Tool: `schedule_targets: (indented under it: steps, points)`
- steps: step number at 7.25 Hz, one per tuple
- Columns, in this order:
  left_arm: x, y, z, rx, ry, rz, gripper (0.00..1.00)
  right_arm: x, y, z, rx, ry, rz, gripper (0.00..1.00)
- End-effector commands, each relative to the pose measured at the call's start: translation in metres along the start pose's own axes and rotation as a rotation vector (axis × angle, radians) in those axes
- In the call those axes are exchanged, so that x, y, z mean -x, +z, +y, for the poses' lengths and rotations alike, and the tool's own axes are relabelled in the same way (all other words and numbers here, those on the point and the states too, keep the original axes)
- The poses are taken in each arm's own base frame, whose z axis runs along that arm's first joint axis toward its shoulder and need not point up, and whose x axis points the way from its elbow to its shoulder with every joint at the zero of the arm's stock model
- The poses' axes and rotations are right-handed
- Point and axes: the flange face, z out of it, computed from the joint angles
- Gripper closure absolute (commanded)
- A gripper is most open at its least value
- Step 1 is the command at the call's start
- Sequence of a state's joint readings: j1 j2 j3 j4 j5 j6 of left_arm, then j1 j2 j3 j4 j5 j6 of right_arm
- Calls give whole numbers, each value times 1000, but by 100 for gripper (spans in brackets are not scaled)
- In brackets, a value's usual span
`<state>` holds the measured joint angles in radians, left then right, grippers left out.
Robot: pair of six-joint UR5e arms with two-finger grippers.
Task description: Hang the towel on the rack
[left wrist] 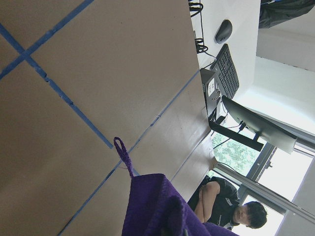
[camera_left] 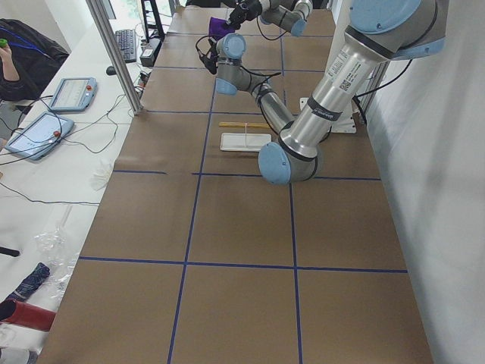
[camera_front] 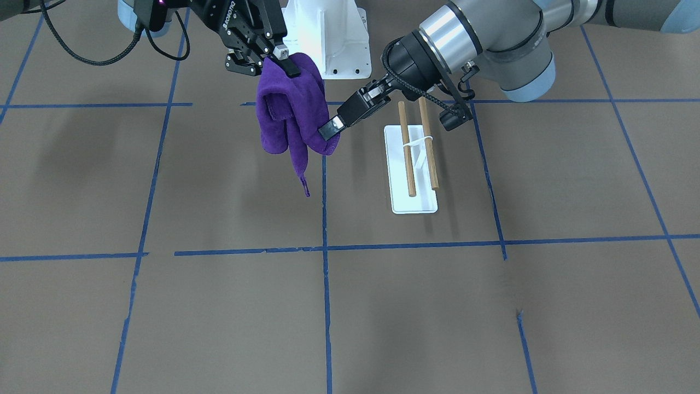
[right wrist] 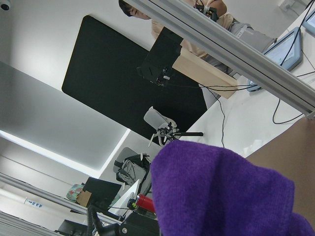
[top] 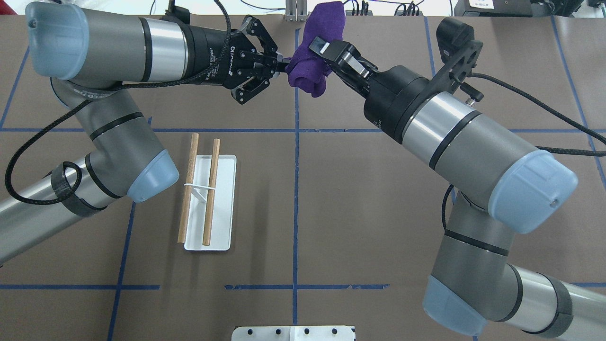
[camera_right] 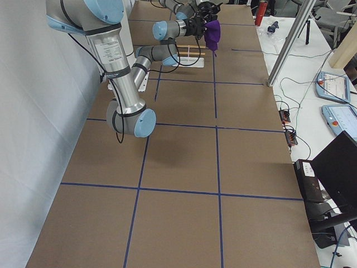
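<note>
A purple towel [camera_front: 290, 106] hangs bunched in the air between both grippers, its loop tag dangling below. My left gripper [camera_front: 331, 128] is shut on its lower edge; in the overhead view it [top: 282, 66] pinches the towel [top: 310, 66] from the left. My right gripper [camera_front: 281, 59] is shut on the towel's top, as the overhead view [top: 319, 47] also shows. The rack [camera_front: 416, 148], two wooden dowels over a white base, stands on the table beside the towel, apart from it, and below my left arm's elbow [top: 203, 189]. Both wrist views show purple cloth [left wrist: 157, 206] [right wrist: 221, 187].
The white robot pedestal [camera_front: 328, 38] stands behind the towel. Blue tape lines [camera_front: 325, 246] cross the brown table. Black cables [top: 28, 156] trail from both wrists. Monitors, tablets and people sit beyond the table's far edge [camera_right: 334, 89].
</note>
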<state>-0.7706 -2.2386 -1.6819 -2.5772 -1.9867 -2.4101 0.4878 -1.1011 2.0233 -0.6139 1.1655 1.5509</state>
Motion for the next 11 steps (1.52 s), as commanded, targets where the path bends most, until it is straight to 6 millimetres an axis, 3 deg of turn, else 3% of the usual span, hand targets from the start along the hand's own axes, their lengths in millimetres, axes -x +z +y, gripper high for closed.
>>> schedule_targets:
  steps: [1,2,3,7,9,11]
  points:
    - [-2,-2,-1,-1,-30,3,100,4,-3,-1,0,6,-10,100]
    - [-2,-3,-1,-2,-39,4,100,11,-9,-2,1,21,-23,4]
    - [-3,-3,-2,-3,-39,5,100,9,-10,-2,1,20,-21,0]
    - [-2,-3,-3,-6,-41,2,100,10,-10,-2,3,21,-22,0]
    - [-2,-5,-2,-1,-39,0,100,9,-21,-6,12,9,-18,0]
    - [0,-43,20,26,-34,22,100,7,-31,-9,40,3,-14,0]
